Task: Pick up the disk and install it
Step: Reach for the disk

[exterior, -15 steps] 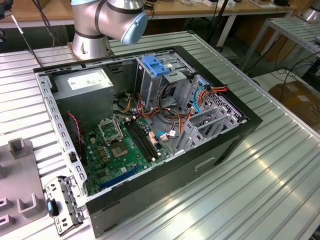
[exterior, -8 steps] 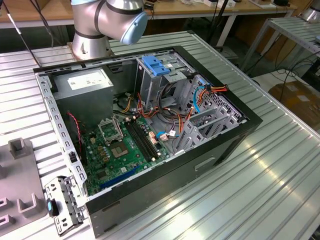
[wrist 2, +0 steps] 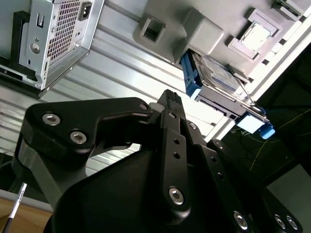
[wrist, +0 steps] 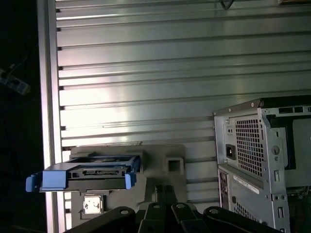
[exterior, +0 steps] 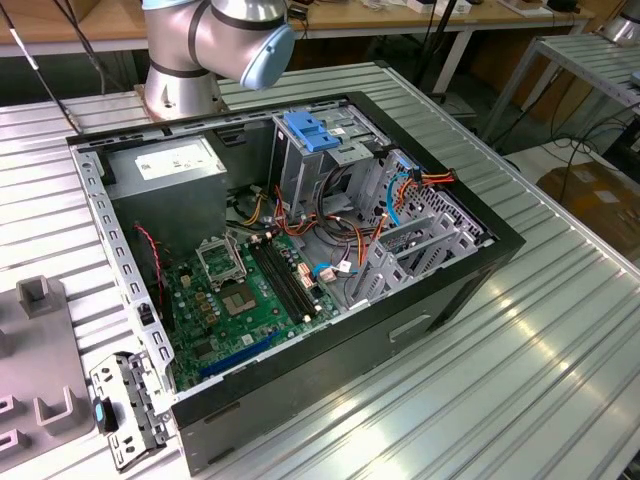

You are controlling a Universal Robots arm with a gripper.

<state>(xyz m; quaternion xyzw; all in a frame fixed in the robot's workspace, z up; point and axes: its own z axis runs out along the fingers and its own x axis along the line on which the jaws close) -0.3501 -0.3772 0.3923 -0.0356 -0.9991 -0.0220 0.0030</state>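
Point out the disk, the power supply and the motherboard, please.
disk (wrist: pixel 99 172): first wrist view, its connector edge.
power supply (exterior: pixel 170 160): exterior view, its stickered top face.
motherboard (exterior: pixel 195 300): exterior view, green board beside the processor socket.

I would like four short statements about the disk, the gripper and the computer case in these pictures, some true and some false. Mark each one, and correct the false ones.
1. The disk rests on the grey holder, outside the computer case. True.
2. The gripper is gripping the disk. False: the disk lies on the holder, apart from the gripper.
3. The computer case is open and its motherboard is uncovered. True.
4. The bracket along the disk's edges is red. False: it is blue.
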